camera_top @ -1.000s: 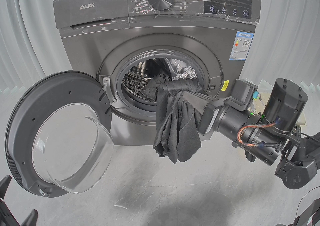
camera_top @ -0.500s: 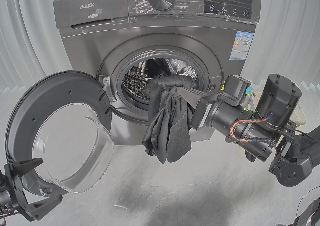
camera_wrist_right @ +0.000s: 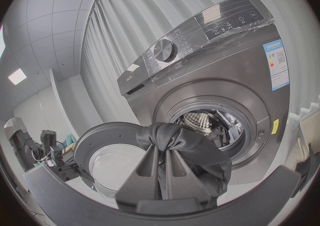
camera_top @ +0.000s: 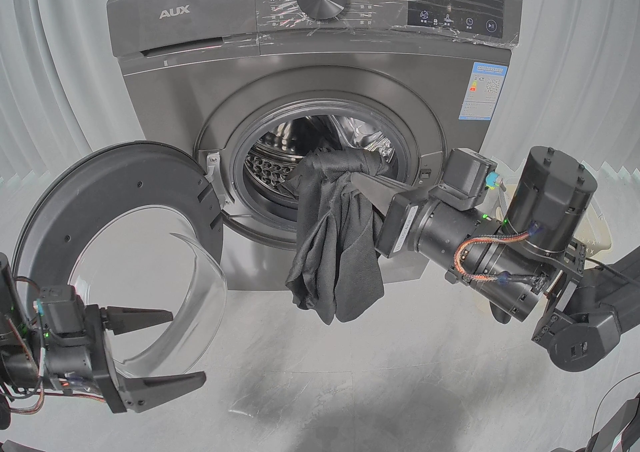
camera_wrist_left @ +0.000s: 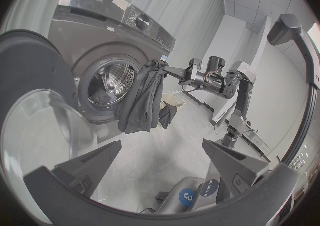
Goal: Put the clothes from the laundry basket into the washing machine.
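The grey washing machine (camera_top: 313, 73) stands with its round door (camera_top: 120, 206) swung open to the left. My right gripper (camera_top: 360, 183) is shut on a dark garment (camera_top: 337, 240) just in front of the drum opening (camera_top: 293, 153). The cloth's top bunches at the opening's rim and the rest hangs down toward the floor. From the right wrist, the fingers (camera_wrist_right: 151, 166) pinch the garment (camera_wrist_right: 186, 143) before the drum. Another dark cloth (camera_wrist_right: 220, 135) lies inside the drum. My left gripper (camera_top: 173, 350) is open and empty, low in front of the door's glass bowl.
The cream laundry basket (camera_top: 603, 233) sits on the floor to the right of the machine, mostly behind my right arm, with a dark cloth (camera_wrist_left: 168, 113) over its edge. Bare grey floor (camera_top: 333, 366) lies before the machine. White curtains hang behind.
My right gripper carried the garment left and a little up toward the drum opening, then nearly stopped. My left gripper came in from the lower left corner and moved right, in front of the door.
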You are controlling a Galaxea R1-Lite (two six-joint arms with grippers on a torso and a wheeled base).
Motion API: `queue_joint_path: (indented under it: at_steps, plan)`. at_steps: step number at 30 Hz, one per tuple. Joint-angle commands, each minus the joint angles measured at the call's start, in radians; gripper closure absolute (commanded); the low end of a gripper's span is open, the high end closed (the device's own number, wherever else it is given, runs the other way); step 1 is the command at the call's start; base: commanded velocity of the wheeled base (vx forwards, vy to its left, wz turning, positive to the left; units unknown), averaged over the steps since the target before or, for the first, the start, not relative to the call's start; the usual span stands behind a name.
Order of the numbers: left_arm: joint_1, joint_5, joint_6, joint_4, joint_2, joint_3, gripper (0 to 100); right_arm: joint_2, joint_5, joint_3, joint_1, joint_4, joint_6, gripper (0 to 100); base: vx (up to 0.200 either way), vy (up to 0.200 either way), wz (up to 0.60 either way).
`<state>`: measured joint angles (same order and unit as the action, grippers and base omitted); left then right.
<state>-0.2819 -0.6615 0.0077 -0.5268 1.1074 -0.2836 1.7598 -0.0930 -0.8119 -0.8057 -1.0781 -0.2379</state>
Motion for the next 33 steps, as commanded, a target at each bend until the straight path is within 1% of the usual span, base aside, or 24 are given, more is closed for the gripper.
queue_joint_path:
  at_steps: [1,4,5,8,13,15,18,20,21,23,24,25,31,33]
  plan:
    - [-0.062,0.000,-0.003,-0.114,0.265,-0.060,0,0.003,-0.004,-0.001,0.002,0.000,0.002,100,0.000,0.000,0.00]
    - [-0.080,0.003,-0.002,-0.151,0.328,-0.085,0,0.003,-0.005,-0.001,0.002,0.000,0.002,100,0.000,0.000,0.00]
    - [-0.094,0.003,-0.009,-0.168,0.353,-0.097,0,0.003,-0.005,-0.001,0.002,0.000,0.002,100,0.000,0.000,0.00]
    - [-0.123,0.003,-0.014,-0.200,0.408,-0.131,0,0.003,-0.007,0.002,0.002,-0.002,0.003,100,0.000,0.000,0.00]
    - [-0.161,0.006,-0.014,-0.242,0.482,-0.167,0,0.003,-0.007,0.007,0.000,-0.002,0.003,100,0.000,0.000,0.00]
    - [-0.166,0.011,-0.014,-0.252,0.499,-0.174,0,0.001,-0.007,0.007,0.000,-0.002,0.003,100,0.000,0.000,0.00]
    - [-0.178,0.048,-0.014,-0.297,0.560,-0.192,0,0.001,-0.007,0.008,0.002,-0.002,0.003,100,0.000,0.000,0.00]
    - [-0.178,0.060,-0.014,-0.321,0.586,-0.197,0,0.001,-0.007,0.008,0.002,-0.002,0.003,100,0.000,0.000,0.00]
    - [-0.178,0.066,-0.014,-0.351,0.614,-0.200,0,0.001,-0.007,0.008,0.000,-0.002,0.003,100,0.000,0.000,0.00]
    - [-0.177,0.069,-0.014,-0.394,0.649,-0.204,0,0.001,-0.007,0.008,-0.003,-0.003,0.003,100,0.000,0.000,0.00]
    - [-0.177,0.071,-0.015,-0.397,0.652,-0.204,0,0.001,-0.007,0.008,-0.003,-0.003,0.003,100,0.000,0.000,0.00]
    - [-0.177,0.083,-0.017,-0.429,0.683,-0.206,0,0.001,-0.008,0.008,-0.006,-0.003,0.002,100,0.000,0.000,0.00]
    - [-0.178,0.148,-0.020,-0.507,0.782,-0.249,0,0.001,-0.008,0.008,-0.013,-0.003,0.002,100,0.000,0.000,0.00]
    - [-0.178,0.171,-0.032,-0.532,0.808,-0.264,0,0.001,-0.008,0.010,-0.012,-0.003,0.002,100,0.000,0.000,0.00]
